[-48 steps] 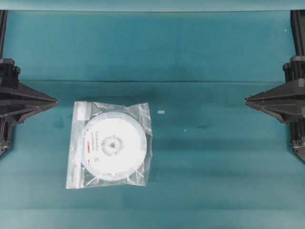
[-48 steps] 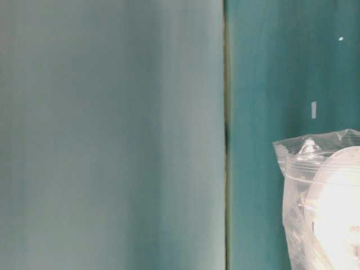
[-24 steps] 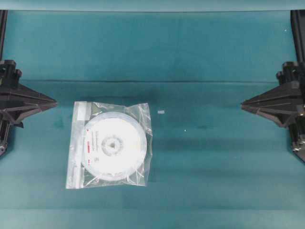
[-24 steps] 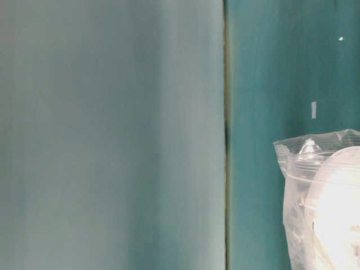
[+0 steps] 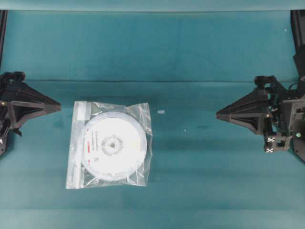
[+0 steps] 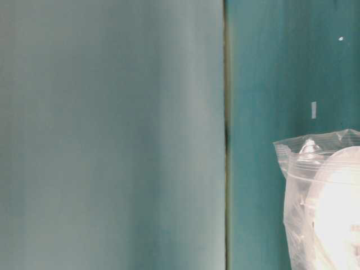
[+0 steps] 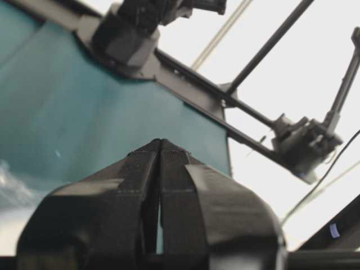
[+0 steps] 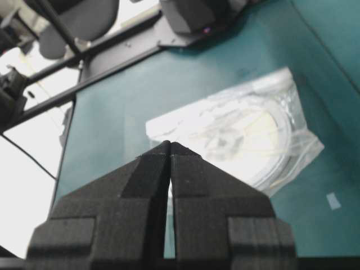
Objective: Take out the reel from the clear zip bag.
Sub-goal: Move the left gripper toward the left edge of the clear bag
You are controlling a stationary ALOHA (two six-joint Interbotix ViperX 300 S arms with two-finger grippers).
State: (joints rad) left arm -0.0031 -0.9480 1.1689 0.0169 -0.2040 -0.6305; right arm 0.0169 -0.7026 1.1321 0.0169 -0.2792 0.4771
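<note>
1. The desk [image 5: 200, 52] is a teal mat. The clear zip bag [image 5: 139, 112] lies flat on its left half, so it sits just beside my left end effector [image 5: 57, 106] and well apart from my right end effector [image 5: 218, 114]. My left arm is clearly the nearer one.
2. From my left tip the bag lies toward the desk's middle and slightly down in the overhead view. From my right tip it lies straight across the desk, and the right wrist view has the whole bag ahead of me.
3. The bag is close to square, a bit longer up-down in the overhead view. What looks like the zip strip runs along its left edge, facing my left arm, so I judge the mouth opens that way.
4. The reel [image 5: 114, 145] is fully inside, flat, label up, filling most of the bag. It is round, so no long axis.
5. Both end effectors are closed and empty, touching nothing.
6. A small white scrap [image 5: 161, 112] lies near the bag's top right corner.
</note>
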